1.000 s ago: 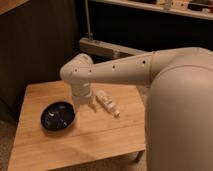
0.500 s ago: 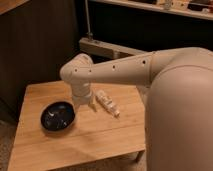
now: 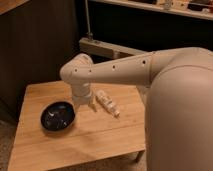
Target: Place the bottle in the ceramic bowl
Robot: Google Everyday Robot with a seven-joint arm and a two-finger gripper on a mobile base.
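A light wooden table [image 3: 100, 145] carries the dark ceramic bowl [image 3: 58, 116] near its left side and the cream-white bottle [image 3: 108, 103] lying flat toward the middle, the two apart; my claw [image 3: 84, 105] hangs between them, jaws spread.

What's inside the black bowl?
Only faint light speckles show in the bowl; no bottle. The bottle lies on the table, beyond the gripper, which hangs open between them and may hide a bit of the bowl's rim.
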